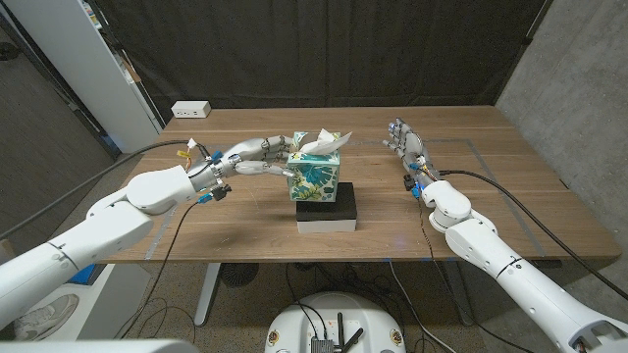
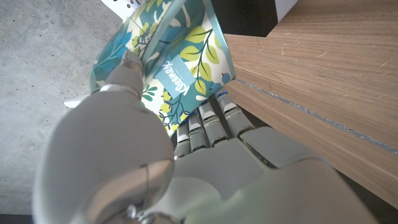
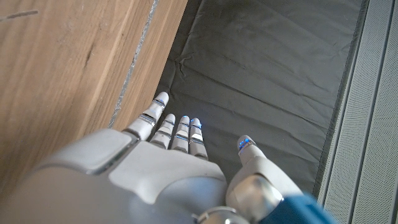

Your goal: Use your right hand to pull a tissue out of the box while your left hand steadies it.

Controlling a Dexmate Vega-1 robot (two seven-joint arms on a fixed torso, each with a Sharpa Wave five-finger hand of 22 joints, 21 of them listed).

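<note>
Black block (image 1: 328, 212) under tissue box (image 1: 315, 179), power strip (image 1: 191, 110) behind

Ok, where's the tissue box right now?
In the head view the tissue box is held mid-table above a black block, with the left hand gripping its left side.

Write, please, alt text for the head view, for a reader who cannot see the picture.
The robot's left hand grips the side of a leaf-patterned tissue box, which is held above a black and white block on a wooden table. A white tissue sticks up from the box. The right hand is open, apart from the box.
</note>
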